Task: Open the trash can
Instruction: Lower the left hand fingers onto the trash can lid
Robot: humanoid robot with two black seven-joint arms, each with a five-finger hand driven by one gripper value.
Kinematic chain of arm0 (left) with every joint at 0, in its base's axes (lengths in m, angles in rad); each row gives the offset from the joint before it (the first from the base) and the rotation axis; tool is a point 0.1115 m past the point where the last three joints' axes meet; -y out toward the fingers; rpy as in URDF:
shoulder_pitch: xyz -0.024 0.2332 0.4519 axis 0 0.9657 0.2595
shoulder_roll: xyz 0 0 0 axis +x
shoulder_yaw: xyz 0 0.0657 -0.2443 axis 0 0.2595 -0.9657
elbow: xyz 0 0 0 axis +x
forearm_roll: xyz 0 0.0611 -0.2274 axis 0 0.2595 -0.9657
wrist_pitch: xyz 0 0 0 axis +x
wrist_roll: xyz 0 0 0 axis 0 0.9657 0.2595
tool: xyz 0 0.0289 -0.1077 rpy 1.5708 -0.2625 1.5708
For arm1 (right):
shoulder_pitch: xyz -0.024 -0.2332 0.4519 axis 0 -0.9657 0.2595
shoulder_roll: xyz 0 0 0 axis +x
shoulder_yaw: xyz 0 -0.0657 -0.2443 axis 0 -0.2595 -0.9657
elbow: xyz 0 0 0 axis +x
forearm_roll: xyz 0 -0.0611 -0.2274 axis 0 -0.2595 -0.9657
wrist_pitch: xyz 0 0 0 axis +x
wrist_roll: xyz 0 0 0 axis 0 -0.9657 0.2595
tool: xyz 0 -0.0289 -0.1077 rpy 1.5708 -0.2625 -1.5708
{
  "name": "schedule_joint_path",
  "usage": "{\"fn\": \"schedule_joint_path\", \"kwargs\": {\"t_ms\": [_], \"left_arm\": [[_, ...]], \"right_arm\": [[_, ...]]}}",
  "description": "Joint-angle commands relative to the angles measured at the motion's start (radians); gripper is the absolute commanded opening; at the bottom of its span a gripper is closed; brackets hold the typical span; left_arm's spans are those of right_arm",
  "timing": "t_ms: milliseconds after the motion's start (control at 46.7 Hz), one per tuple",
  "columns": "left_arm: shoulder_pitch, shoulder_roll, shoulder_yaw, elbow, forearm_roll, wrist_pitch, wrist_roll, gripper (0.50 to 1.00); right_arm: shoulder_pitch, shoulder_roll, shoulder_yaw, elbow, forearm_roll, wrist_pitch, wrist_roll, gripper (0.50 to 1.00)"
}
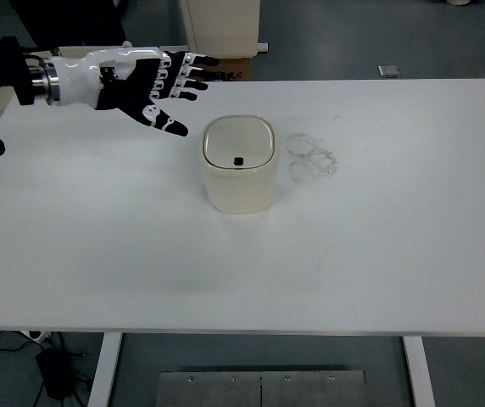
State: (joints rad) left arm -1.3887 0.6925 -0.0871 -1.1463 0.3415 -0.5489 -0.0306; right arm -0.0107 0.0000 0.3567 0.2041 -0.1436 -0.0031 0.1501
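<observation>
Trash can point(239, 165), cream-coloured with rounded corners, is seen standing upright a little left of the middle of the white surface point(378, 254), toward its far half. Its lid point(239, 143) is closed and lies flat, with a small dark square near the front edge. The left hand point(141, 80) is held above the far-left part of the surface, up and to the left of the can and apart from it. Its fingers point(187, 72) are stretched out and released, nothing being grasped. Faint ring marks point(312, 157) are seen just right of the can.
</observation>
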Motion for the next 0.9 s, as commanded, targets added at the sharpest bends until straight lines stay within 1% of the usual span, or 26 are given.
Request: {"fn": "schedule_joint_path", "kwargs": {"t_ms": [0, 86, 214, 300, 428, 621, 878], "left_arm": [[-0.035, -0.004, 0.032, -0.001, 0.002, -0.012, 0.004, 1.000], [-0.059, -0.018, 0.053, -0.013, 0.016, -0.039, 0.026, 1.000], [-0.082, -0.062, 0.089, -0.015, 0.039, -0.042, 0.061, 1.000], [-0.093, -0.087, 0.119, -0.016, 0.060, -0.042, 0.070, 1.000], [-0.099, -0.125, 0.132, -0.015, 0.112, -0.036, 0.110, 1.000], [-0.104, -0.156, 0.132, -0.012, 0.137, -0.028, 0.113, 1.000], [-0.099, -0.189, 0.132, -0.009, 0.183, 0.006, 0.115, 1.000]], "right_arm": [[0.000, 0.000, 0.001, 0.000, 0.001, 0.000, 0.000, 0.993], [0.000, 0.000, -0.001, 0.000, 0.001, 0.000, 0.000, 0.993], [0.000, 0.000, 0.001, 0.000, 0.001, 0.000, 0.000, 0.993], [0.000, 0.000, 0.001, 0.000, -0.001, 0.000, 0.000, 0.993], [0.000, 0.000, 0.001, 0.000, 0.001, 0.000, 0.000, 0.993], [0.000, 0.000, 0.001, 0.000, -0.001, 0.000, 0.000, 0.993], [0.000, 0.000, 0.001, 0.000, 0.001, 0.000, 0.000, 0.993]]}}
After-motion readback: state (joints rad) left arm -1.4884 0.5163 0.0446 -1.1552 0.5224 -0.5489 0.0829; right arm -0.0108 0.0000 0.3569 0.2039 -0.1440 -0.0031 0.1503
